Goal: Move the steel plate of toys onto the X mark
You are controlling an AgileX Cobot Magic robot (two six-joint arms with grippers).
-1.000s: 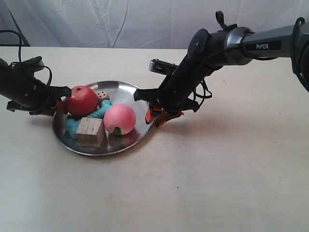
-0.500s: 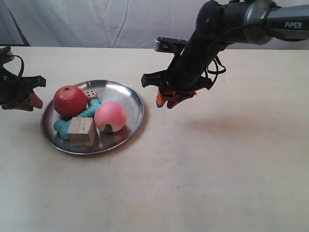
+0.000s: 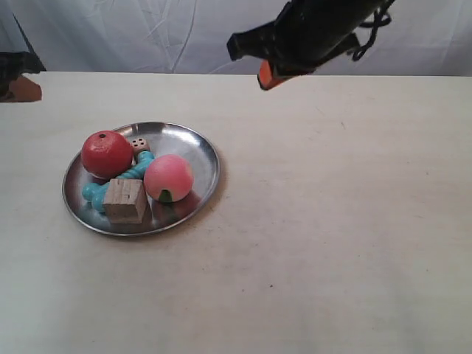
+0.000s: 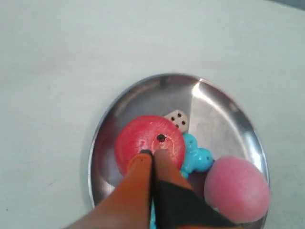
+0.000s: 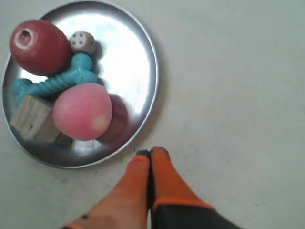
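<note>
Two grippers hung pinched shut and empty, both off the loaded plate (image 3: 190, 146).
The left gripper (image 4: 153, 152) had its orange fingers (image 4: 133, 191) pressed together on nothing, pointing toward the red ball (image 4: 143, 138) on the plate; the right gripper (image 5: 150, 153) was closed the same way, over bare table (image 5: 238, 95) just beside the plate's rim, near the peach (image 5: 82, 118). Only the exterior view showed both arms high off the table and well apart from the plate: the arm at the exterior view's right (image 3: 310, 33) beyond it, the arm at the exterior view's left (image 3: 16, 77) at the picture's edge. The wooden cube (image 3: 125, 200) showed in the exterior and right wrist views, not the left wrist view. The plate lay flat on the table, round, shallow and mirror-bright, carrying the ball, the peach, a turquoise bone (image 3: 139, 169) between them, the cube, and a dotted die (image 3: 139, 145) just beside the ball.
</note>
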